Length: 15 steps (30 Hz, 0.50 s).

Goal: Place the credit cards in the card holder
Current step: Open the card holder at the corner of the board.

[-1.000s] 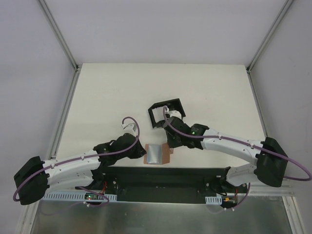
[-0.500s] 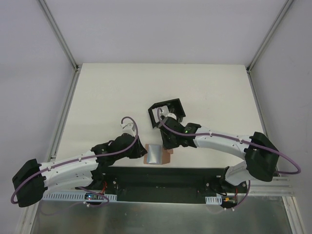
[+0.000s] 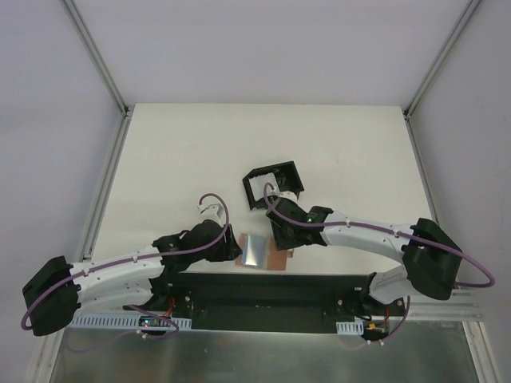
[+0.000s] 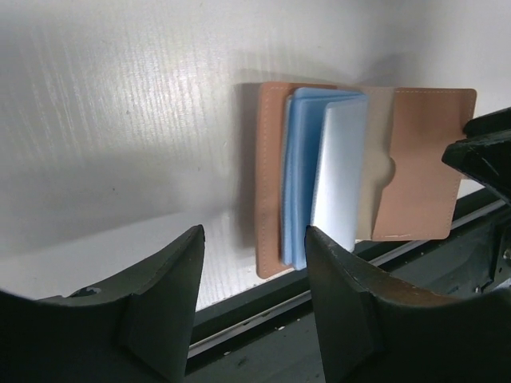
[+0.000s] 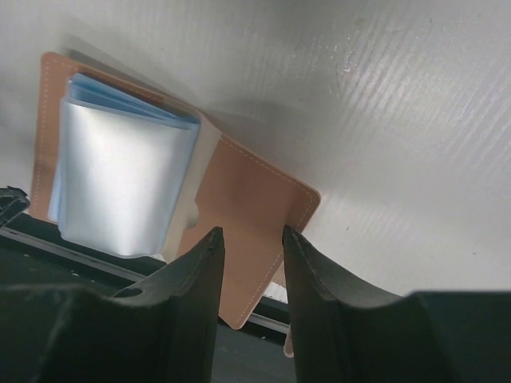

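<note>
Card holder [image 3: 277,258] lay open at the worktop's near edge, between both arms.
Its plastic sleeves lay on its left half, directly ahead of the left end effector [image 4: 253,239], fingers parted, empty. Right end effector [image 5: 250,235] hovered over its bare right half, parted, gripping nothing.

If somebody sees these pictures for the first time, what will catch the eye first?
The open tan card holder at the near edge of the table, with light blue and grey plastic sleeves lying on its left half. The left gripper and right gripper sit close on either side, and a black box frame stands just behind.
</note>
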### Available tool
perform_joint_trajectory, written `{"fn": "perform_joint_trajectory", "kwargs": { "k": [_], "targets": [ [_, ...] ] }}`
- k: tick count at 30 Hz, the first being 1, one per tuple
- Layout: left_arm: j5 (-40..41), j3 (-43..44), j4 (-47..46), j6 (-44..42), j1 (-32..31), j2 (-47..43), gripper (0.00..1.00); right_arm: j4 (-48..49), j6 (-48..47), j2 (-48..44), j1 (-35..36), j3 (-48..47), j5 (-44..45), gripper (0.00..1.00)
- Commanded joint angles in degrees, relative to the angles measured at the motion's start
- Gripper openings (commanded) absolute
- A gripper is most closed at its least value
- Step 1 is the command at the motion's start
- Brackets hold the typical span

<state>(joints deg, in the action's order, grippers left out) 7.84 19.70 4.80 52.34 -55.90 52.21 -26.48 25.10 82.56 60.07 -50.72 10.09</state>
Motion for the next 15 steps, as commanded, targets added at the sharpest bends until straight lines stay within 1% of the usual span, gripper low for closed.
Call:
{"fn": "perform_joint_trajectory", "kwargs": {
  "k": [1,4,6,8,9,12,15],
  "targets": [
    [1.3,0.1,0.9,-0.7,-0.3,1.6,0.52,-0.9,0.8,-1.3,-0.4,1.2,0.7,0.38],
    [1.1,0.6,0.3,-0.9,-0.3,2.3,0.52,-0.2,0.9,-0.9,-0.5,2.0,0.8,0.37],
    [1.1,0.9,-0.2,-1.2,-0.3,2.7,0.55,-0.1,0.8,-0.3,-0.6,2.1,0.6,0.37],
    [0.3,1.0,-1.9,-1.8,-0.2,3.0,0.55,0.3,0.7,-0.1,-0.6,2.5,0.5,0.37],
    [-1.1,0.8,-4.5,-2.5,0.3,3.3,0.54,0.6,0.7,0.1,-0.7,2.6,0.4,0.37],
    [-6.8,-0.1,-11.1,-3.6,2.9,4.5,0.5,0.6,0.3,0.3,-0.7,2.6,0.5,0.37],
    [-12.7,-1.0,-14.8,-4.2,6.5,5.7,0.43,0.6,0.1,0.5,-0.9,2.7,0.2,0.37]
  ]
}}
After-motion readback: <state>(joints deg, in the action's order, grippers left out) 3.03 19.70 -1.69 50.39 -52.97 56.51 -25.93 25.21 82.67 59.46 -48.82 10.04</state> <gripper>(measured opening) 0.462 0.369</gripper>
